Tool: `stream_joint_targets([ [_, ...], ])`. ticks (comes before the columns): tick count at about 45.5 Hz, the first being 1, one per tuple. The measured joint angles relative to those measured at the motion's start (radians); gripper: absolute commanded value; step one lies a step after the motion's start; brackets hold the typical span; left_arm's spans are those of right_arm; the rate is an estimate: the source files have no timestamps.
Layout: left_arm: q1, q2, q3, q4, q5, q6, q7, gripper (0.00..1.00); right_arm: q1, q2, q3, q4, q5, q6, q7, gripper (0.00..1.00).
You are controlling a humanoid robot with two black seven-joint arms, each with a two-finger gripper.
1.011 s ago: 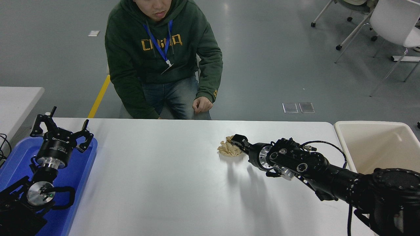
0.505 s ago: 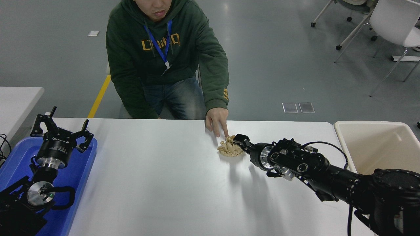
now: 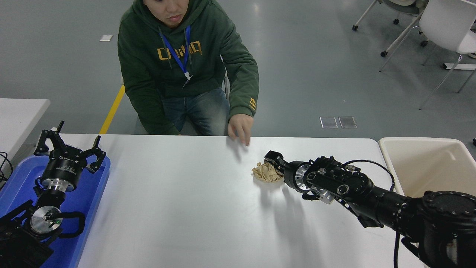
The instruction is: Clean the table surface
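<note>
A: Grey floor behind, white chairs [image 3: 442, 26] at 1 o'clock, a person in a green hoodie [image 3: 186, 63] seated at 12. Main thing is the table surface [image 3: 178, 208] — the wide white top filling the lower frame, mostly bare.

B: Off to the sides?

A: Cream bin [image 3: 427, 167] at the table's 3 o'clock edge, blue tray [image 3: 89, 201] at 9 o'clock. The left gripper [image 3: 68, 149] is parked over the tray, fingers spread, holding nothing.

B: Working arm?

A: Right arm comes in from 4 o'clock. The right gripper [image 3: 274, 163] is at a crumpled tan paper wad [image 3: 267, 172], just right of the table's centre. Black fingers sit against the wad's 2 o'clock side, touching it. Whether they are pinching it or only resting on it — cannot tell, the wrist hides the gap.

B: The person's hand?

A: Hand [image 3: 238, 128] hangs over the far edge at 12, apart from the wad.

B: Step?

A: My read: the grasp on the wad, with the wad resting on the table. Next calls for a firm pinch, a lift clear of the top, then a carry toward 3 o'clock to drop it over the bin.
</note>
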Motion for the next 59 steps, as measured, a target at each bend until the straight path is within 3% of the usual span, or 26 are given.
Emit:
stream_joint_targets([
  [3, 0.000, 0.000, 0.000, 0.000, 0.000, 0.000, 0.000, 1.00, -0.001, 0.000, -0.030, 0.001, -0.003, 0.000, 0.000, 0.78],
  [8, 0.000, 0.000, 0.000, 0.000, 0.000, 0.000, 0.000, 1.00, -0.001, 0.000, -0.052, 0.001, -0.006, 0.000, 0.001, 0.37],
  [10, 0.000, 0.000, 0.000, 0.000, 0.000, 0.000, 0.000, 1.00, -0.001, 0.000, -0.060, 0.001, -0.006, -0.001, 0.002, 0.26],
  [18, 0.000, 0.000, 0.000, 0.000, 0.000, 0.000, 0.000, 1.00, -0.001, 0.000, -0.078, 0.002, -0.008, -0.007, 0.006, 0.00],
  [46, 0.000, 0.000, 0.000, 0.000, 0.000, 0.000, 0.000, 1.00, 0.049, 0.000, -0.029, 0.032, 0.003, 0.015, 0.024, 0.00],
  [59, 0.000, 0.000, 0.000, 0.000, 0.000, 0.000, 0.000, 1.00, 0.079, -0.091, 0.072, 0.194, 0.007, 0.071, 0.021, 0.00],
])
